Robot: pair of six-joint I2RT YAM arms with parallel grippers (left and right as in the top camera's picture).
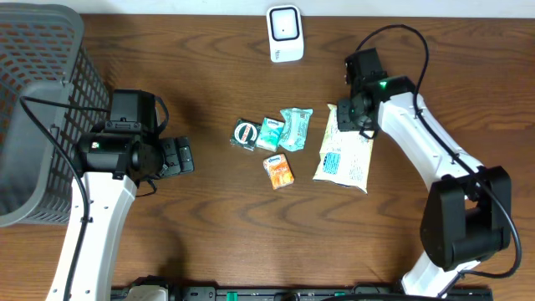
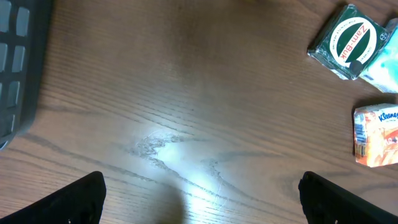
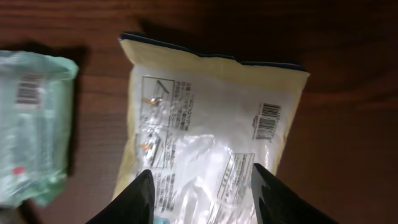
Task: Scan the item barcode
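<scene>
– Bag (image 1: 344, 159) scanned yet, or is the job barely begun?

– Barely begun, by the look of it. Going from the left: the grey basket (image 1: 50, 50) stands at the table's (image 1: 209, 242) left edge, and the left gripper (image 1: 185, 156) hangs just right of it with its jaws spread wide and nothing between them. It is well apart from every item.

– And the middle of the table?

– A loose cluster: a green Zam-Buk box (image 1: 245, 135), a small teal tissue pack (image 1: 270, 133) touching it, a larger teal packet (image 1: 295, 128), and an orange tissue pack (image 1: 279, 171) a little nearer. None of them is held.

– So the bag is the chosen item?

– That seems likely. It lies flat just right of the cluster, and the right gripper (image 3: 202, 173) sits over its far end, jaws partly apart with the bag's plastic showing between the fingers. Whether the fingers touch it cannot be told, but it does not look pinched or lifted.

– Can its code be read?

– Its barcode (image 3: 267, 120) faces up, near the bag's right edge. The white scanner (image 1: 285, 33) stands at the far edge, well apart. Grasping, lifting and presenting that code to the scanner all appear to remain.
</scene>
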